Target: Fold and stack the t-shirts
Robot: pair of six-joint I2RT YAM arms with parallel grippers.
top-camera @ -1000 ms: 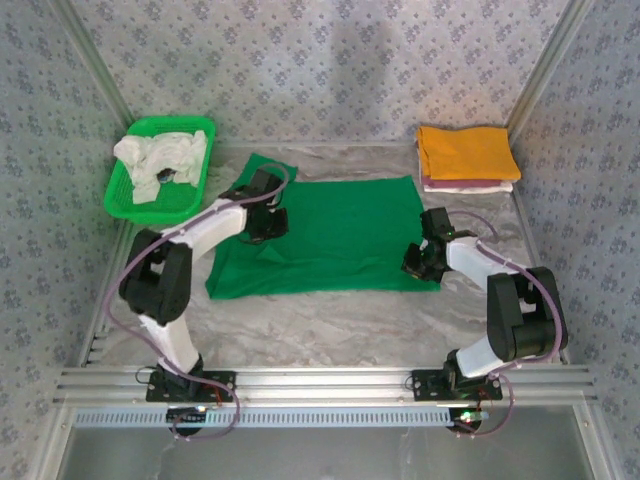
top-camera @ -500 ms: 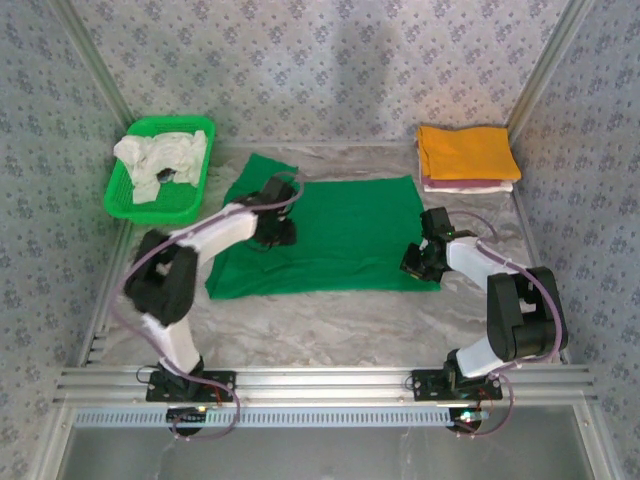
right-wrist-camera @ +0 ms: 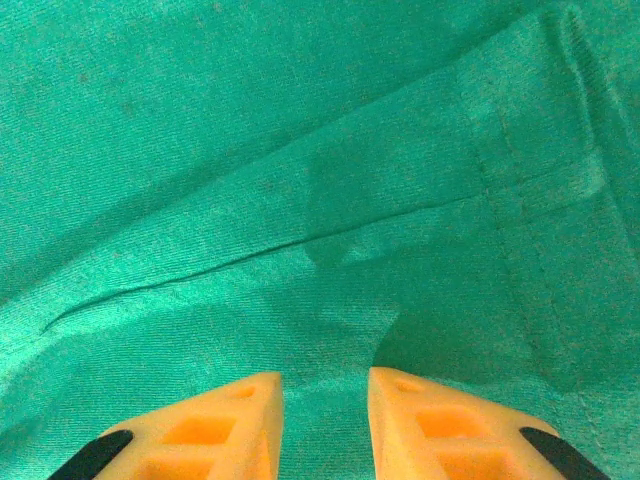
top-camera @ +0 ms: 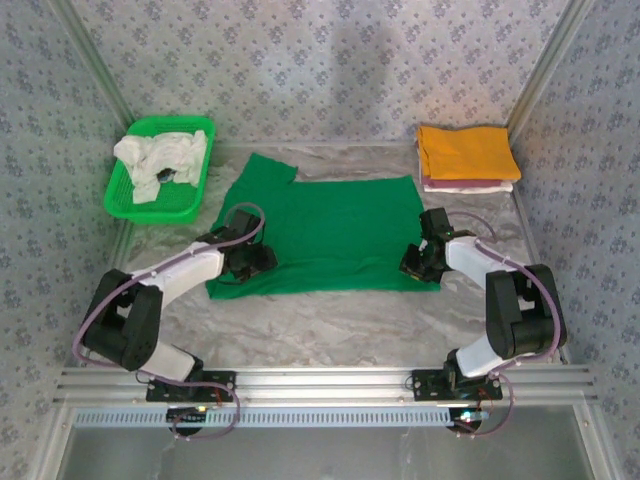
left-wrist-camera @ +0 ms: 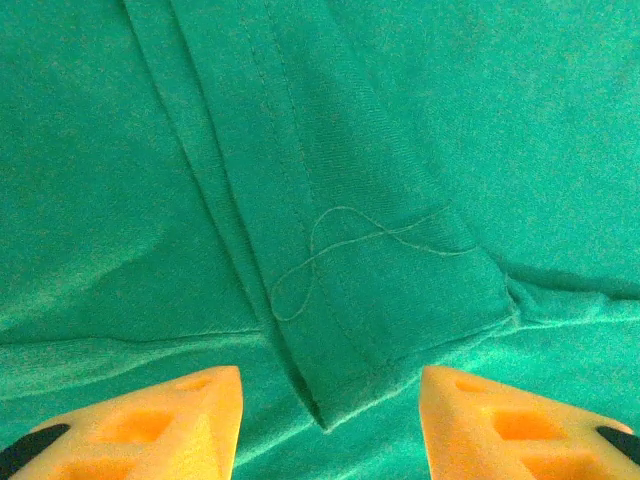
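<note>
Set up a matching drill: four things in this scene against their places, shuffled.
1. green shirt
2. orange shirt
3. white shirt
4. left gripper

A. crumpled in the basket
B. spread flat mid-table
C. over the green shirt's near-left part
D. on top of the folded stack, far right

Pairs: 1-B, 2-D, 3-A, 4-C

The left arm [top-camera: 185,268] and right arm [top-camera: 472,258] share one build: glossy white link shells between black joint housings. A thin lilac cable [top-camera: 248,208] loops loosely along each arm. Both rise from small black bases [top-camera: 450,380]. The left gripper [left-wrist-camera: 330,385] and right gripper [right-wrist-camera: 325,390] have orange-yellow fingers [left-wrist-camera: 200,410] moulded with hollow triangular pockets, with black patches at their outer corners.
</note>
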